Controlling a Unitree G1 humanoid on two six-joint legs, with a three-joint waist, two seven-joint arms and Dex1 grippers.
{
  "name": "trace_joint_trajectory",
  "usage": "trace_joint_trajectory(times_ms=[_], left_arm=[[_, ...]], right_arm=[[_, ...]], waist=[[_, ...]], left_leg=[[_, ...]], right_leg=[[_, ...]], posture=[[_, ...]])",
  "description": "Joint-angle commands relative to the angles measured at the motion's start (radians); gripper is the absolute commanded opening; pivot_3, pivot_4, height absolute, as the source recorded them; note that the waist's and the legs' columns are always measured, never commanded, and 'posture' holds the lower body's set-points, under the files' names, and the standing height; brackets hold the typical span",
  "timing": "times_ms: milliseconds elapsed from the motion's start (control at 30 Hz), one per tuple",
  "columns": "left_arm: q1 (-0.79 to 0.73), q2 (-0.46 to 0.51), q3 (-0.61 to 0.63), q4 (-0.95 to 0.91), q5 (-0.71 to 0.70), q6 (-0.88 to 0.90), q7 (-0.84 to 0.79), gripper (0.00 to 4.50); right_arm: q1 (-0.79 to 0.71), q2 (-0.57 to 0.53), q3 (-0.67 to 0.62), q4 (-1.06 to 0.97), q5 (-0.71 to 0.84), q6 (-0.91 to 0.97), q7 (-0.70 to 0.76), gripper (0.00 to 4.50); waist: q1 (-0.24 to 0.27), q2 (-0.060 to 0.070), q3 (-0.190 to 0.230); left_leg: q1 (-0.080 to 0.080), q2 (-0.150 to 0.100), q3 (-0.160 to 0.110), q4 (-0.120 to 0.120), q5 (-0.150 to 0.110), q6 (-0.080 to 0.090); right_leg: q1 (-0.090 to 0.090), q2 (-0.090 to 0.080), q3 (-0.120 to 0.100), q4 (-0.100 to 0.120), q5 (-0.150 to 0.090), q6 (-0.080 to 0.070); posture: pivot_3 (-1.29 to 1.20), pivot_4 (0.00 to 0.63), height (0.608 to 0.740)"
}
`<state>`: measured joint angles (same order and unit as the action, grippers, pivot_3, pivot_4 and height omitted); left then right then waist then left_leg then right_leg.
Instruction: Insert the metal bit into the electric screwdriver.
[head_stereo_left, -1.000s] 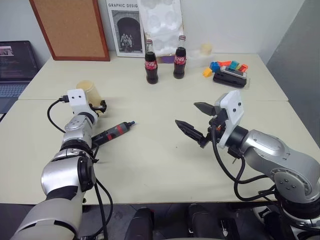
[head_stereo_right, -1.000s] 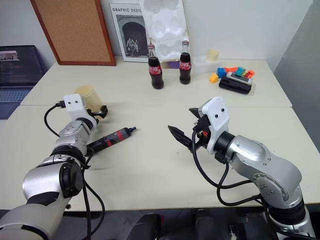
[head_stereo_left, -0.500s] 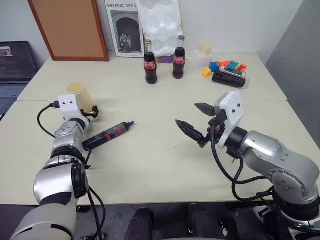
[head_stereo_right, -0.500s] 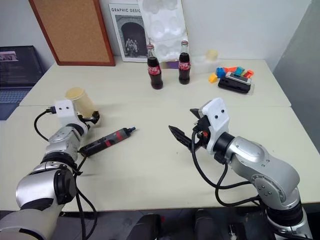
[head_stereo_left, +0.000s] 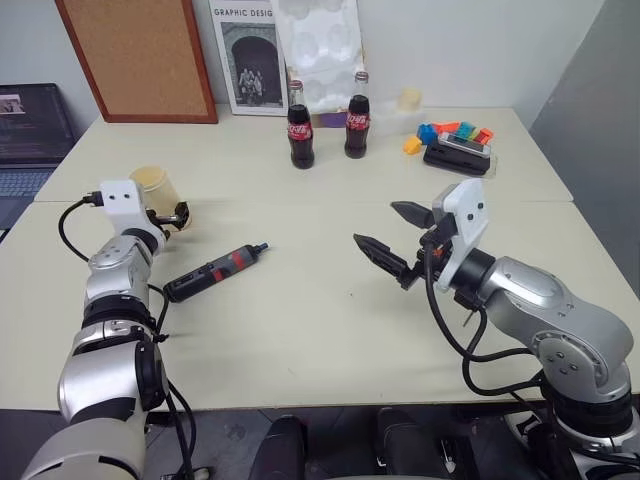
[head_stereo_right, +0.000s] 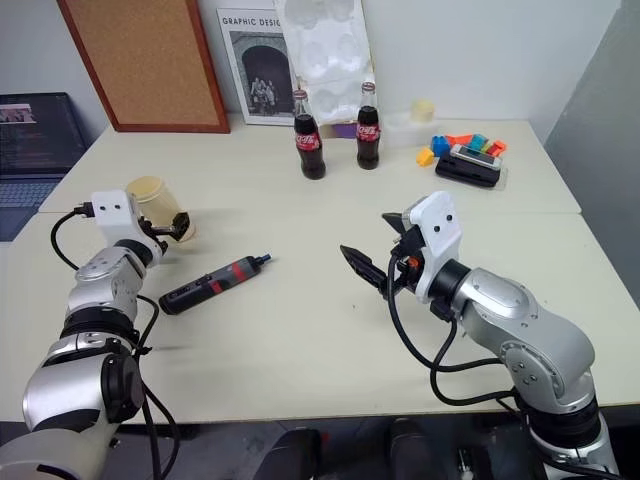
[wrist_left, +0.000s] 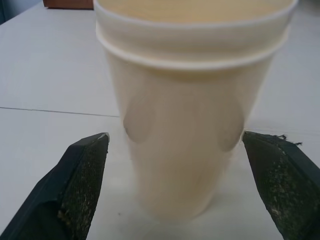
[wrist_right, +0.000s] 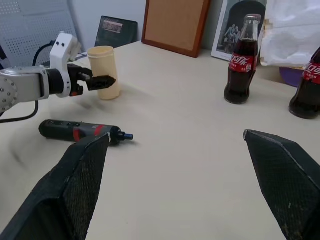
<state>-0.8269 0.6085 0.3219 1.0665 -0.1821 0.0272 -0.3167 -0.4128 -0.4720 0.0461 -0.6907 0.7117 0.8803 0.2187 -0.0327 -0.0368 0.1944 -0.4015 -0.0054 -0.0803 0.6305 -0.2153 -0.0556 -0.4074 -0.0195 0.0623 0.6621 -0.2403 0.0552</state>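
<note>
On the cream table (head_stereo_left: 300, 330), the slim black pen-shaped electric screwdriver (head_stereo_left: 214, 272) with a red middle band lies flat, nose pointing toward the cola bottles (head_stereo_left: 300, 132). Since a second ago the left claw (head_stereo_left: 176, 214) has shifted slightly and still sits open at the pale yellow plastic cup (wrist_left: 192, 100). Right claw (head_stereo_left: 392, 240) hangs open, hasn't budged.

Office: laptop (head_stereo_left: 30, 135), corkboard (head_stereo_left: 140, 58)
</note>
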Motion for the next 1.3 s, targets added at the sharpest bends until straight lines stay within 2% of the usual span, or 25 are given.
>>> trace_joint_trajectory(times_ms=[33,233,600,733,833,1000,1133,1233,1300], left_arm=[[-0.006,0.027,0.016,-0.042,-0.011,0.013,0.008,4.42],[0.058,0.035,0.015,-0.163,-0.027,0.087,-0.017,4.42],[0.372,0.006,0.048,-0.866,-0.149,0.558,0.031,4.42],[0.456,0.05,0.057,-1.061,-0.197,0.663,-0.028,4.42],[0.485,0.132,0.049,-1.16,-0.247,0.692,-0.159,4.42],[0.457,0.306,-0.006,-1.186,-0.336,0.674,-0.479,4.42],[0.407,0.389,-0.123,-1.078,-0.272,0.565,-0.665,4.42],[0.365,0.413,-0.192,-1.004,-0.229,0.497,-0.753,4.42],[0.241,0.418,-0.29,-0.885,-0.166,0.462,-0.848,4.42]], right_arm=[[-0.003,-0.001,-0.021,-0.022,-0.006,-0.019,0.017,4.5],[0.016,-0.002,-0.028,-0.036,-0.012,-0.018,0.024,4.5],[0.064,0.009,-0.025,-0.06,-0.027,-0.031,0.034,4.5],[0.09,-0.007,-0.046,-0.075,-0.021,-0.031,0.045,4.5],[0.124,-0.04,-0.082,-0.095,-0.008,-0.029,0.07,4.5],[0.175,-0.099,-0.149,-0.121,0.037,-0.027,0.126,4.5],[0.193,-0.13,-0.18,-0.125,0.07,-0.021,0.151,4.5],[0.189,-0.143,-0.185,-0.123,0.085,-0.016,0.158,4.5],[0.175,-0.143,-0.177,-0.135,0.1,-0.004,0.144,4.5]], waist=[[0.0,0.0,0.0],[0.0,0.0,0.0],[0.002,0.0,0.0],[-0.001,0.0,0.0],[0.0,0.0,0.0],[0.002,0.0,0.0],[0.0,0.0,0.0],[0.0,0.0,0.0],[0.0,0.0,0.0]], left_leg=[[0.0,0.0,0.0,0.0,0.0,0.0],[0.0,0.0,0.0,0.0,0.0,0.0],[0.0,0.001,0.0,0.0,0.0,0.0],[0.001,0.001,0.001,0.0,0.0,0.0],[0.001,0.001,0.001,0.0,0.0,0.0],[0.001,0.001,0.001,-0.001,0.0,0.0],[0.002,0.001,0.003,-0.001,0.0,0.0],[0.002,0.001,0.003,-0.002,0.0,0.0],[0.001,0.002,0.003,-0.002,0.0,0.0]], right_leg=[[0.0,0.0,0.0,0.0,0.0,0.0],[0.0,0.0,0.0,0.0,0.0,0.0],[0.0,0.0,0.001,0.0,0.0,0.0],[0.001,-0.001,0.002,-0.001,-0.001,-0.001],[0.001,0.0,0.001,-0.001,-0.001,-0.001],[0.001,0.0,0.0,-0.001,-0.005,-0.008],[0.001,-0.001,0.002,-0.002,-0.007,-0.011],[0.0,0.0,0.002,-0.002,-0.008,-0.011],[0.0,0.0,0.001,-0.002,-0.008,-0.012]], posture=[[0.0,0.15,0.74],[0.0,0.15,0.74],[0.0,0.15,0.74],[0.0,0.15,0.74],[0.0,0.15,0.74],[0.0,0.15,0.74],[0.0,0.15,0.74],[0.0,0.15,0.74],[0.0,0.15,0.74]])
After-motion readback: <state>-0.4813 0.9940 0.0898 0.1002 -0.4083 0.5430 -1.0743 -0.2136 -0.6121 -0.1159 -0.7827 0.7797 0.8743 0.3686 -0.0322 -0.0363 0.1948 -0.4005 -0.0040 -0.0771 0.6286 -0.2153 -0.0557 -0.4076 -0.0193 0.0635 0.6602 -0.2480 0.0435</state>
